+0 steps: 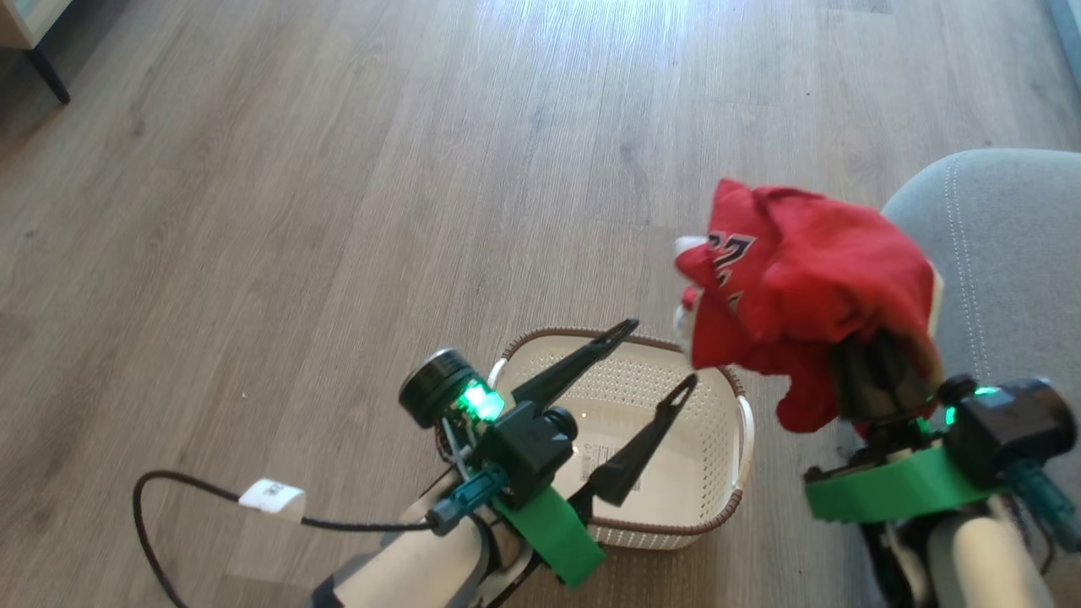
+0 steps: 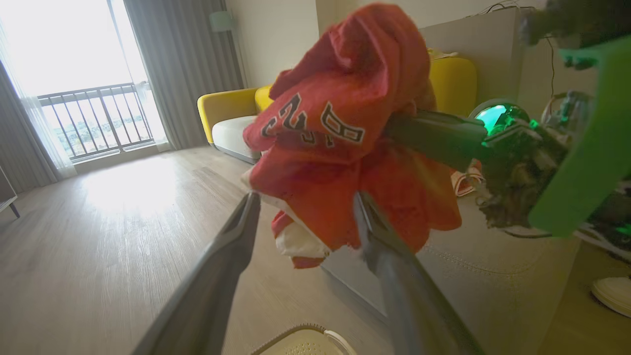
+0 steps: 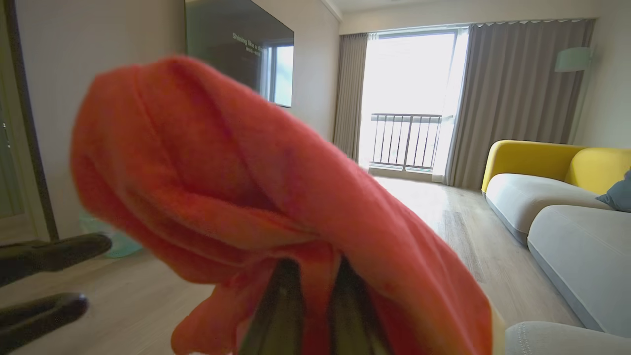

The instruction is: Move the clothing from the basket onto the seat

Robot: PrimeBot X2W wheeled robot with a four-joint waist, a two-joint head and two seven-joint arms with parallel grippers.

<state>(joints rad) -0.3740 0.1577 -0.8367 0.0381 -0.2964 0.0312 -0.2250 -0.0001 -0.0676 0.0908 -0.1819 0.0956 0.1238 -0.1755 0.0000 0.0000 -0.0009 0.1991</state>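
Down on the floor (image 1: 338,211), the basket (image 1: 642,380) shows its label sticker (image 1: 583,456); the left gripper (image 1: 663,350) spreads its jaws above it. The right gripper (image 1: 874,367) has its jaws pinching the clothing (image 1: 811,279) aloft beside the seat's (image 1: 1005,253) edge.

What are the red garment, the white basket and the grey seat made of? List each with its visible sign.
Bright red soft garment: cloth, likely knit jersey, matte; it bunches and drapes in folds. Oval cream-white perforated basket: apparently moulded plastic, regular holes; brown rim looks woven, perhaps imitation. Light grey rounded seat cushion: upholstery fabric, matte weave, with double stitching.
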